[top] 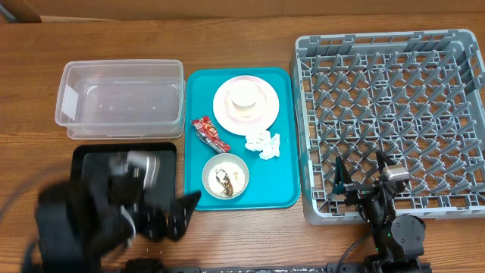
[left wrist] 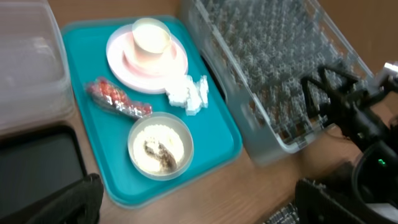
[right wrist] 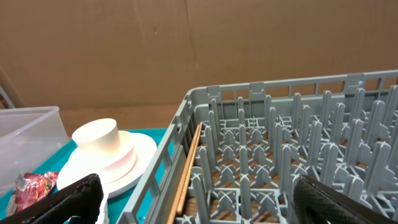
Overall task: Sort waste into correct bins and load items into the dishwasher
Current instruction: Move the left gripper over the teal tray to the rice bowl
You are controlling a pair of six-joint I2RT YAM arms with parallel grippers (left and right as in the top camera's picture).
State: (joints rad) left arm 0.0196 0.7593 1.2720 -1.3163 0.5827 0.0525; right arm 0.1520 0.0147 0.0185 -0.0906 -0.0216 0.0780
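On the teal tray (top: 195, 98) lie a red snack wrapper (top: 210, 134), a crumpled white napkin (top: 264, 144), a pale plate (top: 261, 114) with a white cup (top: 244, 97) on it, and a small bowl (top: 225, 176) holding food scraps. The left wrist view also shows the bowl (left wrist: 160, 146), wrapper (left wrist: 117, 99) and napkin (left wrist: 189, 93). My left gripper (top: 170, 216) is blurred, open and empty, near the tray's front left corner. My right gripper (top: 362, 171) is open and empty over the front edge of the grey dish rack (top: 394, 91).
A clear tub (top: 121, 98) stands at the back left. The black tray (top: 91, 155) in front of it is partly covered by my left arm. The rack (right wrist: 280, 155) fills the right wrist view, with the plate (right wrist: 140, 152) to its left.
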